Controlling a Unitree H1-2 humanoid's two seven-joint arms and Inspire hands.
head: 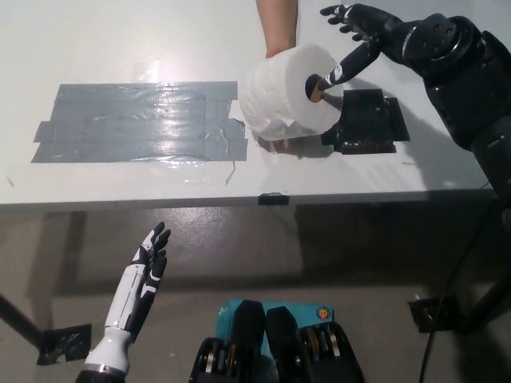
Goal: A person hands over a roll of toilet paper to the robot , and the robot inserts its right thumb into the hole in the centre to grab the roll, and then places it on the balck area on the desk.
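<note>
White left hand (140,291) idles open, low before the white surface (120,48), while past the edge a person's forearm (277,24) presents the white toilet paper roll (291,100), core hole toward the black right hand (363,36), fingers spread, thumb entering it, just beside the black patch (367,121).

You see a white toilet paper roll (287,98) with a brown cardboard core. The right hand (359,32) at its hole is black, with a white band near the thumb tip. The left hand (140,291), low down, is white with black fingers and black panels. The desk (120,40) is pale grey-white; on it lie a glossy grey taped patch (136,122) and a black area (369,121). The floor (319,263) is dull brown-grey.
</note>
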